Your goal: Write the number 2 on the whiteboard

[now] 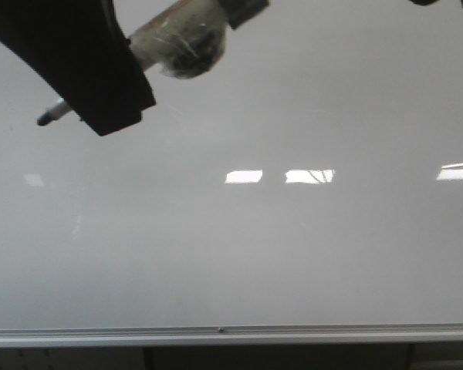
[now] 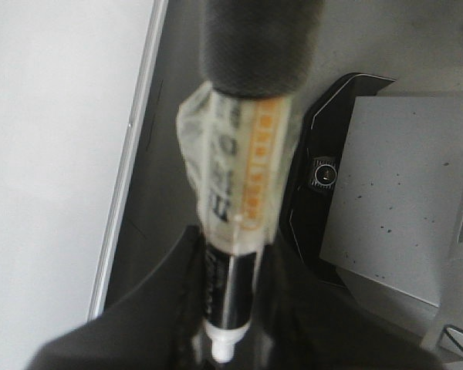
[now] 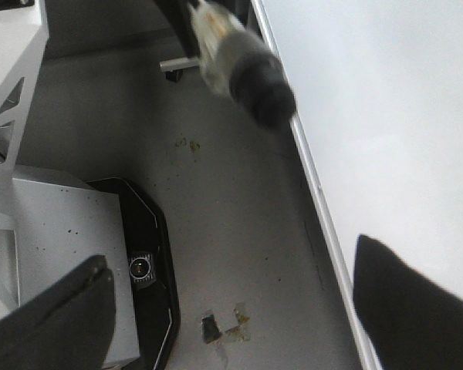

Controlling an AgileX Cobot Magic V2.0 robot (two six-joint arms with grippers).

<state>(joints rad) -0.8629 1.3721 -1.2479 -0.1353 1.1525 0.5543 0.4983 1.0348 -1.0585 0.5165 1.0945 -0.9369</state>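
Observation:
The whiteboard (image 1: 293,254) is a glossy pale grey surface filling the front view, and its edge also shows in the left wrist view (image 2: 46,154) and the right wrist view (image 3: 386,116). The number 2 is not in view; the board shows no ink. My left gripper (image 1: 108,100) is at the upper left, shut on a tape-wrapped marker (image 2: 231,231) with a dark foam end (image 3: 255,81). The marker tip (image 1: 43,119) points left, close over the board; contact cannot be told. My right gripper (image 3: 231,308) is open and holds nothing, off the board's edge.
A silver edge rail (image 1: 216,334) runs along the board's near side. Bright rectangular light reflections (image 1: 243,176) lie across the board's middle. Beside the board are the grey floor (image 3: 239,200) and the robot's grey base with a black camera housing (image 3: 143,266).

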